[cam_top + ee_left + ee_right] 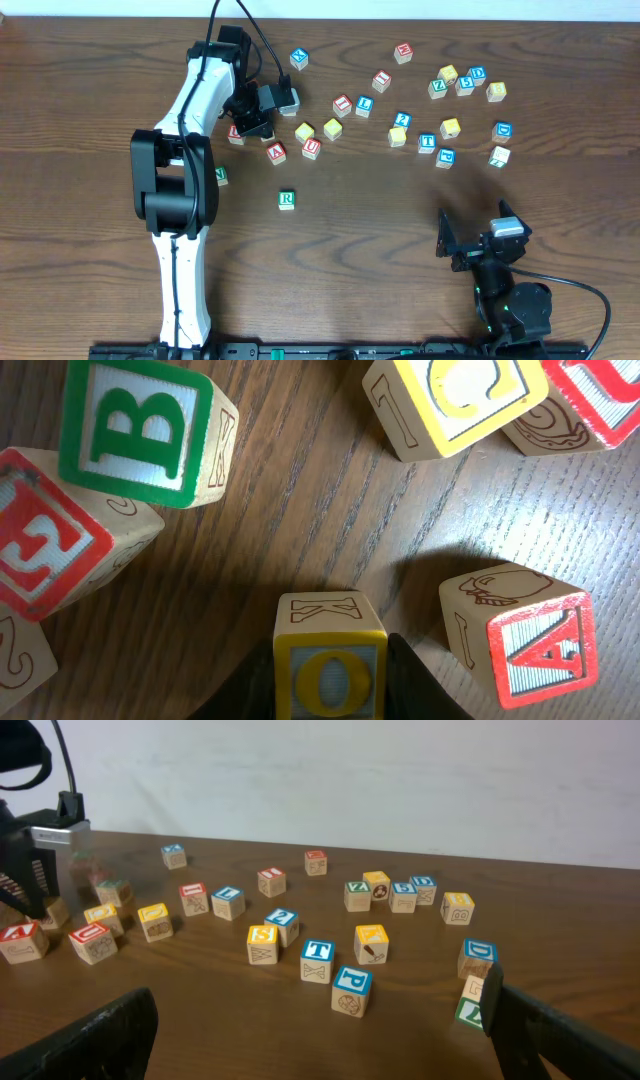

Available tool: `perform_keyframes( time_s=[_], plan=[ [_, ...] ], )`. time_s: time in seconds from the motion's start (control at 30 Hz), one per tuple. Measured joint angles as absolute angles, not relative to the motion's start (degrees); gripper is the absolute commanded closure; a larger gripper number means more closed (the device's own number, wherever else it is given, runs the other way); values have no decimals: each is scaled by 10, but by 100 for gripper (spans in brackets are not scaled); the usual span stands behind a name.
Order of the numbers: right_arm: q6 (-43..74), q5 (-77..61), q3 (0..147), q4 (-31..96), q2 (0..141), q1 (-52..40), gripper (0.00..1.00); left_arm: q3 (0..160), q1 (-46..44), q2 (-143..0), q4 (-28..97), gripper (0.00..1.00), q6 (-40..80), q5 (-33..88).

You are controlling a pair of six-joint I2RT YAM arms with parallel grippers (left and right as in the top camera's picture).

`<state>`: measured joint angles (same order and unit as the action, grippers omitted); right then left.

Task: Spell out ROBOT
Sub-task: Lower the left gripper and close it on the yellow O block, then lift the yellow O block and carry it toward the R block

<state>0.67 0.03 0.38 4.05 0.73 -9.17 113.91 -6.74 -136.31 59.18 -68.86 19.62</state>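
Left gripper (331,698) is clenched on the yellow-faced wooden O cube (330,655), which rests on the bench (380,290) at far left, probably the next letter. Green-bordered wooden R cube (287,200) sits alone nearer, starting the word. Right gripper (474,232) gapes wide, parked near right.

Tight pocket round O cube (330,665) in left gripper (330,695): B cube (135,430) and red E cube (45,545) left, red A cube (535,645) right, bare wood between. Open table (380,250) near, around lone R cube (286,200); dense cube scatter (450,128) far right.
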Motion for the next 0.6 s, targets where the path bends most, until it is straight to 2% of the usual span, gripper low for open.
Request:
perform_keyframes(
  time_s=[0.37, 0.6],
  plan=[
    [7, 0, 4, 41, 7, -92, 1, 1137, -67, -1354, 610, 92, -688, 196],
    [7, 0, 4, 41, 7, -92, 1, 1134, -67, -1229, 610, 93, -625, 194]
  ],
)
